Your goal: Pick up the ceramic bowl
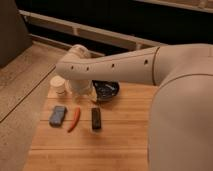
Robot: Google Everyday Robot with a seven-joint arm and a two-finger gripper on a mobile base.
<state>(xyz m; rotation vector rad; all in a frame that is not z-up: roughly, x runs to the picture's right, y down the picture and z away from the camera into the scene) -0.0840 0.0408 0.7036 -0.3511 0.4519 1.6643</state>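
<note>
My feed is dim and warm: upper frame black, pale arm (131, 67) brightest at right, gripper (85, 93) left of center, shaded beneath it.

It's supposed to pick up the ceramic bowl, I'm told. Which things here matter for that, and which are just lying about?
Part of the job:
- round glossy black ceramic bowl
- gripper, high beside the bowl, on its cup side

Just lying about, on the wooden table:
- small white cup
- flat blue rectangular object
- thin orange-red pepper-shaped object
- black rectangular bar
</note>
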